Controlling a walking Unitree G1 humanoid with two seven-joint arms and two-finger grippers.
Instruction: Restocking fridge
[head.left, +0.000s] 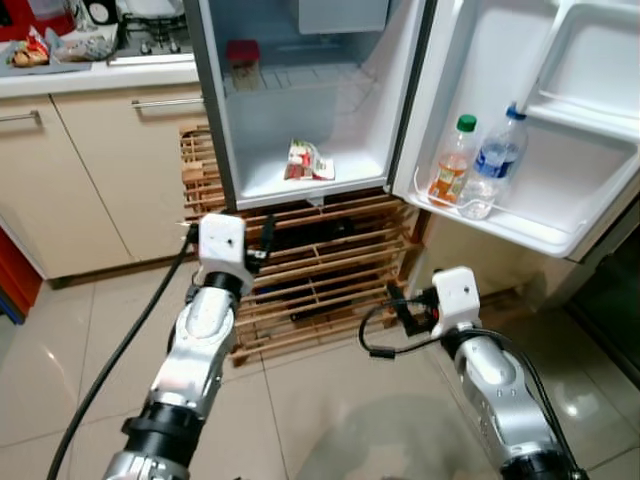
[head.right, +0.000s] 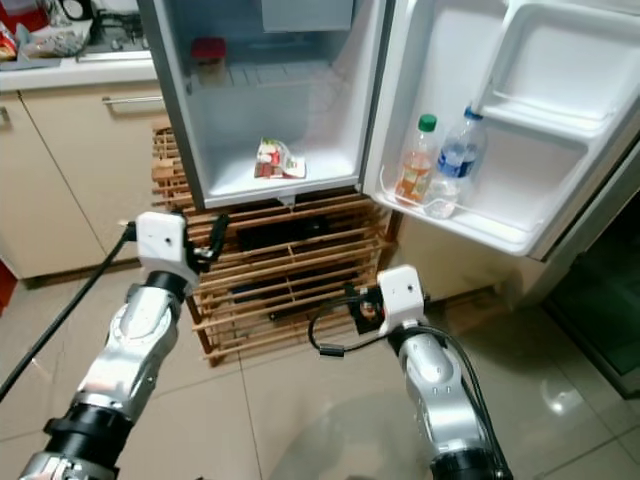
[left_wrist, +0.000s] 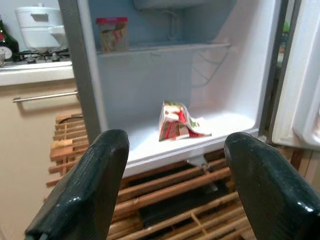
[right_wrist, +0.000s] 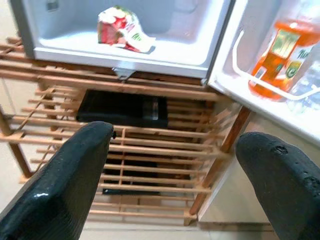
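Our left gripper (head.left: 262, 243) is released, its fingers (left_wrist: 85, 195) spread wide and holding nothing, in front of the wooden rack (head.left: 320, 280) under the fridge (head.left: 310, 100). Our right gripper (head.left: 400, 308) is also released and empty, lower, near the rack's right end.

Beyond them, a crumpled red and white packet (head.left: 308, 161) lies on the fridge floor. We judge it light and soft, so it will bend under the fingers; a gentle pinch across its raised middle seems best.

On the shelf above stands a small carton (head.left: 243, 65), probably light and stiff, to be taken by its flat sides.

In the door shelf (head.left: 520, 228) stand an orange bottle (head.left: 452, 165) and a clear bottle (head.left: 494, 165), touching each other. We expect these heavier and smooth, maybe slippery, so we would hold them on the body below the cap.
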